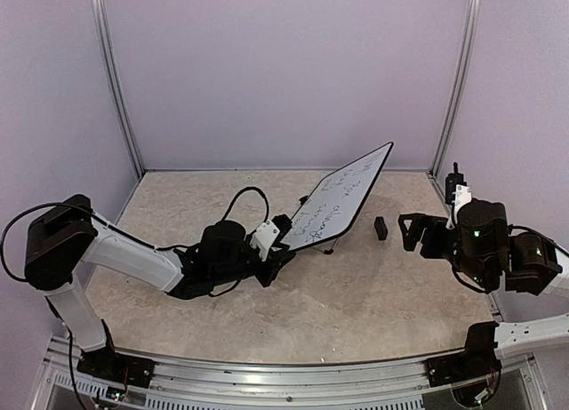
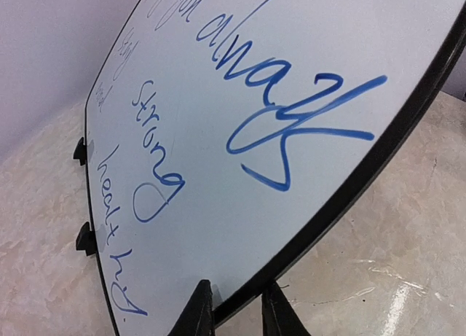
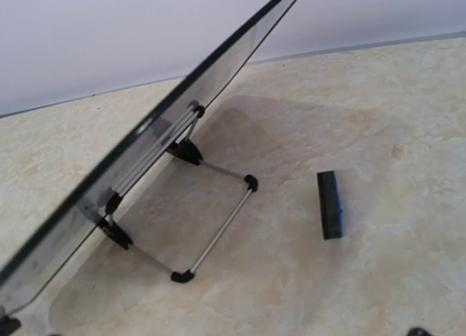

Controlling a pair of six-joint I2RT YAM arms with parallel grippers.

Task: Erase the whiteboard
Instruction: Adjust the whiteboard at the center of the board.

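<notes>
The whiteboard point(image 1: 342, 196) leans tilted on its wire stand point(image 3: 218, 223) at mid-table and carries blue handwriting point(image 2: 291, 110). My left gripper point(image 1: 283, 241) is at its lower left corner. In the left wrist view the left gripper point(image 2: 234, 288) is opening around the board's black rim, one finger on the white face and one behind it. The right wrist view shows the board's back point(image 3: 145, 143). A small black-and-blue eraser point(image 1: 380, 228) lies on the table right of the board point(image 3: 330, 204). My right gripper point(image 1: 411, 232) hovers just right of the eraser, open and holding nothing.
The beige tabletop point(image 1: 373, 294) is enclosed by pale walls with metal posts point(image 1: 116, 81) at the back corners. The stand's feet point(image 3: 182, 276) rest on the table behind the board. A black cable point(image 1: 244, 196) loops above the left wrist.
</notes>
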